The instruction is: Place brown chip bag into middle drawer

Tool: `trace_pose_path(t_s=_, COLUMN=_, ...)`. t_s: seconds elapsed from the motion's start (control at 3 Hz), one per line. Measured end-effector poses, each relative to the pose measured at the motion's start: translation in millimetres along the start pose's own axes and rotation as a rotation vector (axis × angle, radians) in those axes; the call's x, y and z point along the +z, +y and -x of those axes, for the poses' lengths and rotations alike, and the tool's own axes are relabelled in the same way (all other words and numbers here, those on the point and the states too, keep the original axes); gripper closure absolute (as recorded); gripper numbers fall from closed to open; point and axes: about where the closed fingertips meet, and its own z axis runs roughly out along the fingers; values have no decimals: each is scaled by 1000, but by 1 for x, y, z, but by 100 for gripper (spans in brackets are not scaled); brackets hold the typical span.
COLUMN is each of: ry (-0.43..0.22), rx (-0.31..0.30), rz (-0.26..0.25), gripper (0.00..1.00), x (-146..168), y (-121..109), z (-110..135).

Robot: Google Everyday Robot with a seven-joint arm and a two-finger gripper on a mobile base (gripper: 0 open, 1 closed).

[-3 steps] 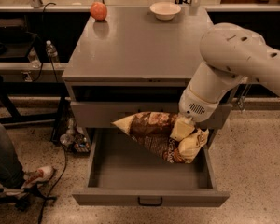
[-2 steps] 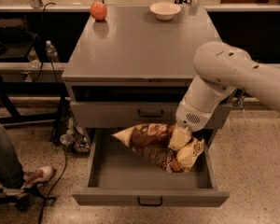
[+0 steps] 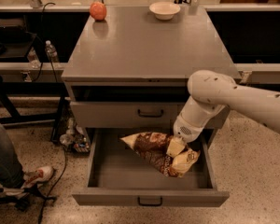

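The brown chip bag [image 3: 149, 147] is dark brown with cream-yellow ends. It hangs tilted inside the open middle drawer [image 3: 149, 198], its right end low near the drawer floor. The drawer is pulled far out and has a low front panel with a small black bar handle [image 3: 150, 201]. My gripper [image 3: 176, 148] comes down from the white arm [image 3: 224, 97] on the right. It is shut on the right part of the bag, inside the drawer's right half.
A closed grey drawer with a taller front [image 3: 149, 113] sits above the open one. On the cabinet top [image 3: 144, 45] stand an orange round fruit [image 3: 98, 10] and a white bowl [image 3: 164, 9]. A person's leg and shoe [image 3: 35, 174] are on the floor at left, beside cables and bottles.
The arm has bent lower and my gripper has carried the bag down, deeper into the open drawer. The drawer and the items on the cabinet top have not moved.
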Motion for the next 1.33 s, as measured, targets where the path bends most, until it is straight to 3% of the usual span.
trace_pose_path(t_s=0.33, ry=-73, rx=140, rz=-128, gripper=100, x=23, y=-39, z=14)
trace_pose_path(t_s=0.67, ry=-72, rx=139, rz=-127, gripper=100, x=24, y=-39, z=13)
trace_pose_path(t_s=1.0, ry=-31, rx=155, rz=-126, gripper=100, x=50, y=-48, z=8)
trace_pose_path(t_s=1.33, ry=-41, rx=199, rz=-144, gripper=100, x=87, y=-69, z=1)
